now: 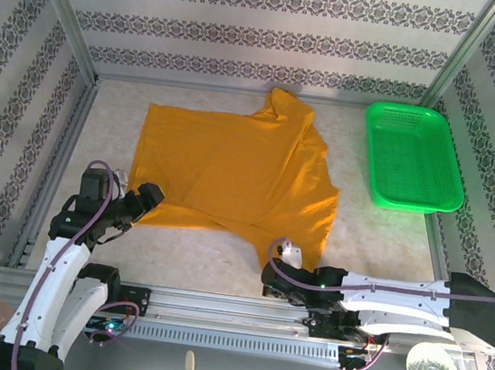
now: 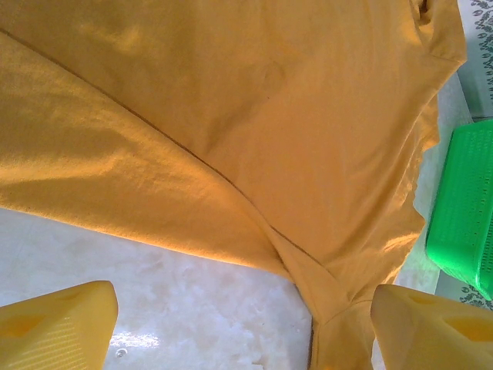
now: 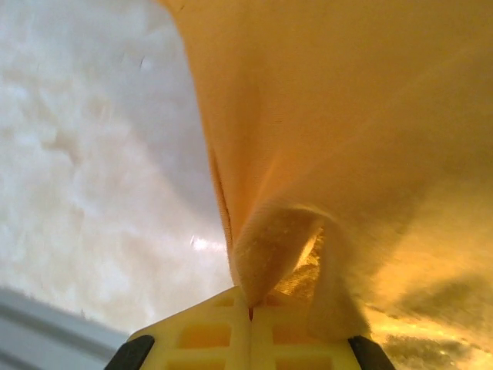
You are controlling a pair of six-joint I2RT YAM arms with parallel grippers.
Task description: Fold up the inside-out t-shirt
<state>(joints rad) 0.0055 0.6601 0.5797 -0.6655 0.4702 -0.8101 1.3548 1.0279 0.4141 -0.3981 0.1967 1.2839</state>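
Folding barely begun: my right end effector (image 3: 249, 312) is clamped on a near corner of the t-shirt (image 1: 231, 169); left end effector (image 1: 145, 197) apart, empty; every fold remains.

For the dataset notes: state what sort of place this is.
Probably a robot test cell, not a home: aluminium frame posts framing patterned wallpaper panels, a pale marble-look table, and a mustard-orange cotton t-shirt beside a green plastic basket as props.

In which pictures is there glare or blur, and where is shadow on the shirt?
Top external: even light, t-shirt sharp, soft shadow on its near right part. Left wrist: glare spot on the table. Right wrist: cloth pinched in the right gripper is near, blurred and glowing.
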